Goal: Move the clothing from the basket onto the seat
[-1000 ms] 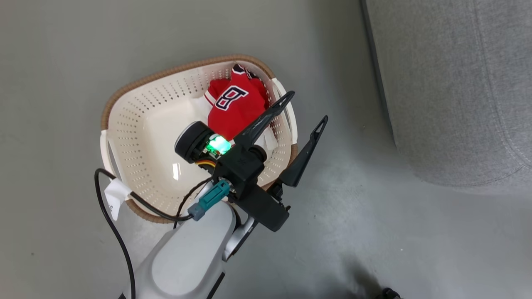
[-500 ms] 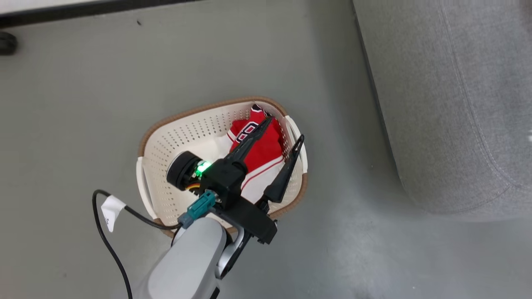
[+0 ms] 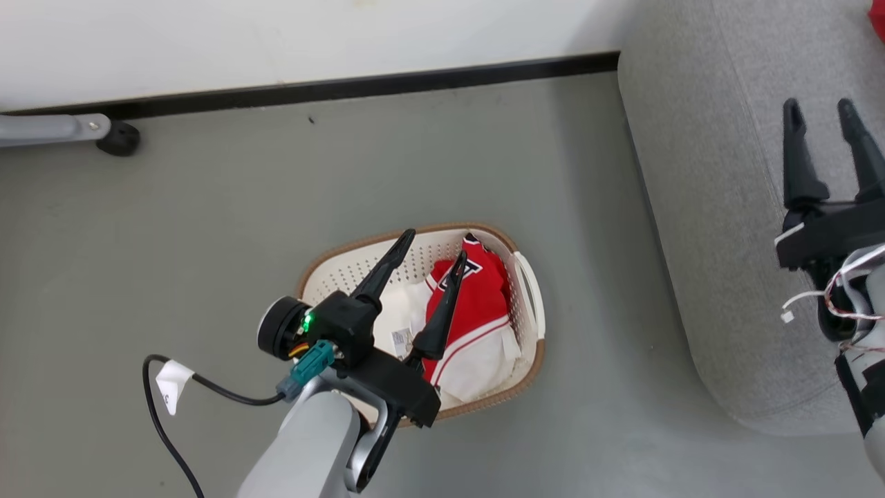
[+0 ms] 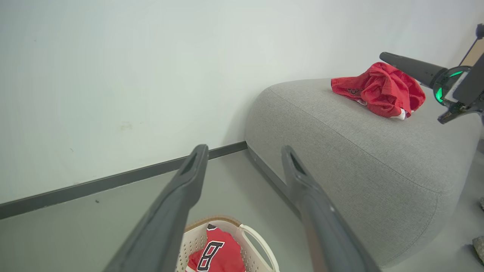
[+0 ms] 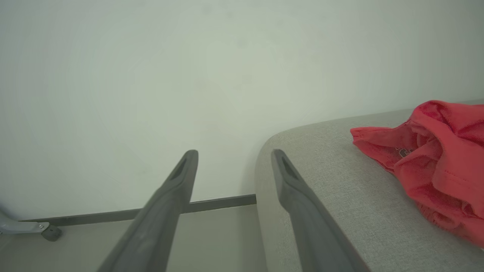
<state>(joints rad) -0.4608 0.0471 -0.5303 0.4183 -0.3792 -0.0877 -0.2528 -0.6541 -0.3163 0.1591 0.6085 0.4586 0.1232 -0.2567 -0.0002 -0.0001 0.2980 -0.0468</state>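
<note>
Head view: left hand (image 3: 437, 244) is hovering open, empty, above the numbered garment (image 3: 484, 304) in the basket (image 3: 499, 232); right hand (image 3: 817, 104), open and empty, is hanging over the seat (image 3: 719, 207). Left wrist view: second garment (image 4: 382, 88) is lying there; aiming for the bunched middle is advisable.

head view: from high up, facing steeply down onto the floor (image 3: 207, 242); skirting (image 3: 415, 78) along the top, basket (image 3: 534, 294) mid-frame, seat (image 3: 705, 242) down the right side.
left wrist view: from behind the left gripper (image 3: 434, 246), from above seat-top height, facing slightly down and across to the wall (image 4: 113, 75) and the seat's side and top; basket some way below, at the bottom edge.
right wrist view: from behind the right gripper (image 3: 818, 105), about level with the seat top, close to its corner, facing the wall.
shared: seat corner and skirting, all three views; red garment (image 4: 378, 88) on the seat, both wrist views; numbered jersey (image 4: 219, 255) in the basket, head and left wrist; grey castor leg (image 3: 48, 128), head and right wrist.
</note>
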